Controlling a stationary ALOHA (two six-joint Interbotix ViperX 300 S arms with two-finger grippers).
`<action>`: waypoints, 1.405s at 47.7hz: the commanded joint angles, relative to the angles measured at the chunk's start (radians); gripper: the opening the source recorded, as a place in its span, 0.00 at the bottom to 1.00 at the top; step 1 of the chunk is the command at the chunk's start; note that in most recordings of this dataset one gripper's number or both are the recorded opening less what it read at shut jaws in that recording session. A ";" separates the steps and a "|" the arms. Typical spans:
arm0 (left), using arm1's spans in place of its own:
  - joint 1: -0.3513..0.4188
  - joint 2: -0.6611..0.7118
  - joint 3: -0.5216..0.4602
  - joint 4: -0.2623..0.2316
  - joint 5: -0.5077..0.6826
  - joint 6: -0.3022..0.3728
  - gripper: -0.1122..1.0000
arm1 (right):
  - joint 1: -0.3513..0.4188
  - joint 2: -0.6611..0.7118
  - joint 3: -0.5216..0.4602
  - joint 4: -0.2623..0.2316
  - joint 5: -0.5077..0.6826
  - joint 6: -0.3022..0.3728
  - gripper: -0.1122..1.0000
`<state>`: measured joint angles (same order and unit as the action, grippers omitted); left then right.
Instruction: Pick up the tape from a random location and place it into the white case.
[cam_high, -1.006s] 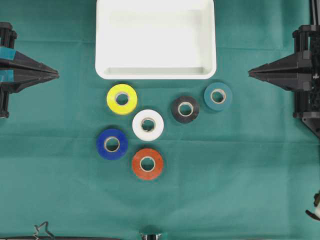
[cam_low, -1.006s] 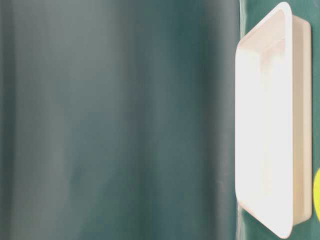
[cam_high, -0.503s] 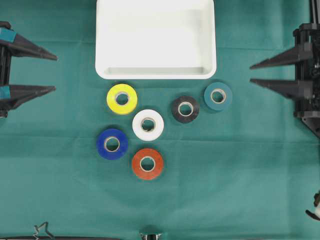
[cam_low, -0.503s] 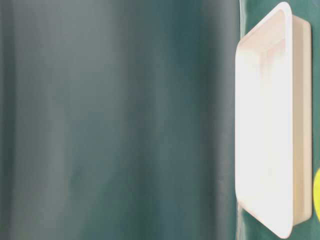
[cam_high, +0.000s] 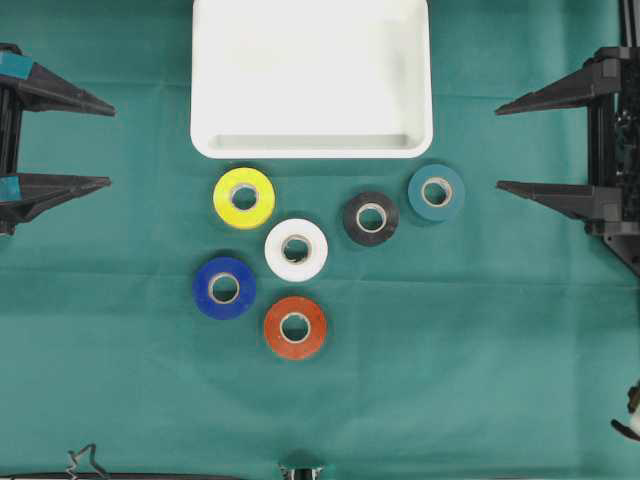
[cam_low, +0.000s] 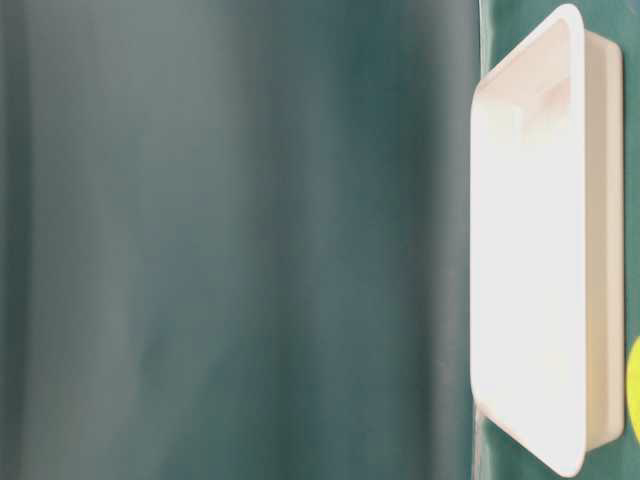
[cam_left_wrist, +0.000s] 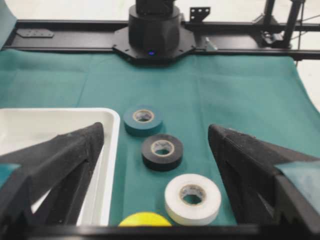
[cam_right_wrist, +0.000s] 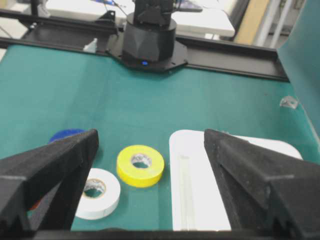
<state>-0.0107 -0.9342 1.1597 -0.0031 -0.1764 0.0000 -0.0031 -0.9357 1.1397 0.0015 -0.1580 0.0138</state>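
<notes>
Tape rolls (cam_high: 296, 250) lie midway between both wide-spread jaws, touching neither.

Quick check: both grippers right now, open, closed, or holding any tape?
Left gripper: open, holding nothing.
Right gripper: open, holding nothing.

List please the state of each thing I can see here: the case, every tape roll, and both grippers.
white case: empty, flat on the cloth
yellow tape: flat, near the case
white tape: flat
black tape: flat
teal tape: flat
blue tape: flat
red tape: flat
left gripper: open, holding nothing
right gripper: open, holding nothing
</notes>
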 joint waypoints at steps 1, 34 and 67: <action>0.000 0.003 -0.026 -0.002 -0.003 -0.002 0.99 | -0.002 0.008 -0.028 0.003 0.000 0.000 0.93; -0.261 0.005 -0.029 -0.005 0.008 -0.018 0.99 | -0.002 0.015 -0.029 0.003 0.011 0.000 0.93; -0.301 0.173 -0.118 -0.005 -0.023 -0.017 0.99 | -0.002 0.023 -0.031 0.003 0.011 0.000 0.93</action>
<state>-0.3068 -0.8161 1.1014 -0.0046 -0.1795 -0.0184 -0.0031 -0.9173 1.1382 0.0000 -0.1427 0.0138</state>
